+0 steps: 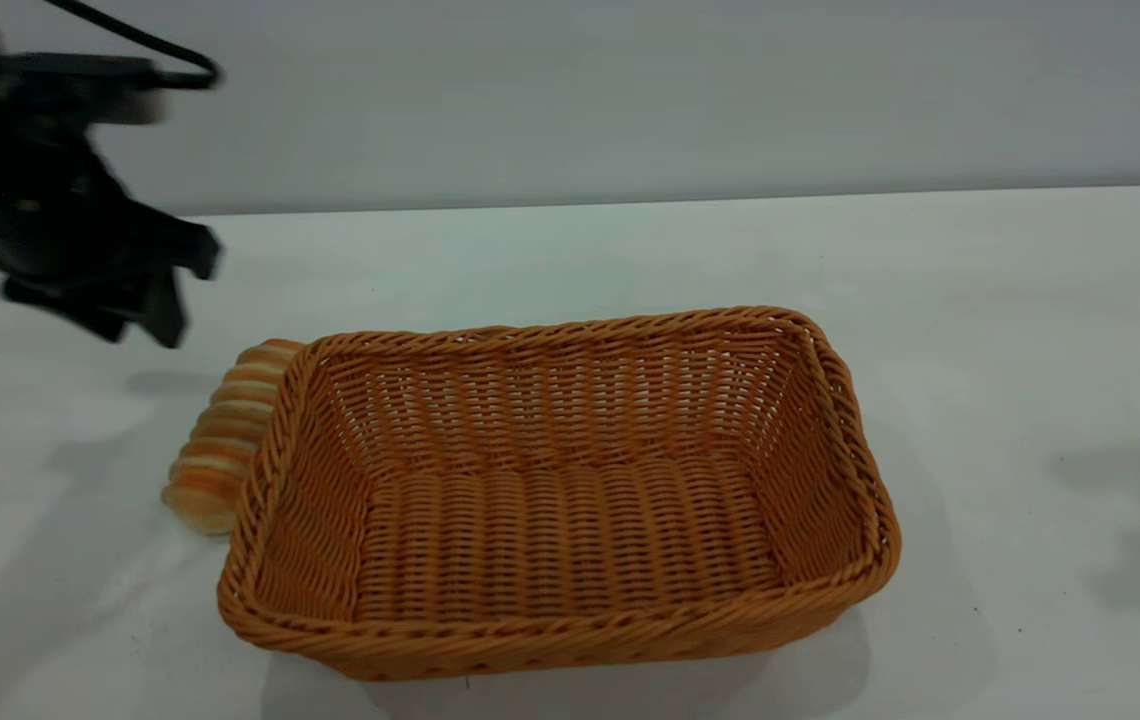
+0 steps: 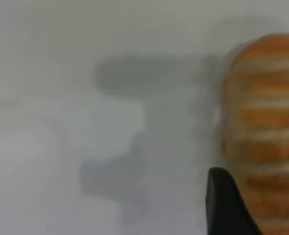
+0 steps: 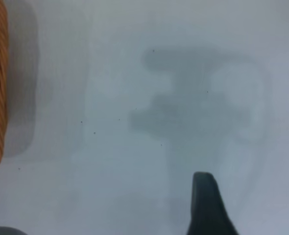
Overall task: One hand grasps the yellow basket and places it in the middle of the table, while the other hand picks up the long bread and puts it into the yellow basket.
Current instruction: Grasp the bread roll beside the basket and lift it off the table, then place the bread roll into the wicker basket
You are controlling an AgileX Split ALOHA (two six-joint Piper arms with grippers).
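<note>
Woven yellow basket (image 1: 570, 500) sits mid-table (image 1: 1030, 300), long bread (image 1: 225, 440) touching its left rim. Left gripper (image 1: 145, 290) hovers spread above the bread; right gripper's (image 3: 208, 205) state cannot be told.

The long bread (image 1: 220, 440) lies touching the yellow basket's (image 1: 570, 640) left side on the table (image 1: 1030, 330).

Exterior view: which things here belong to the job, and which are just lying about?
Job:
basket, mid-table
bread, on the table against the basket's left side
left hand, raised above the bread, open
table

Lying about:
nothing else in view
</note>
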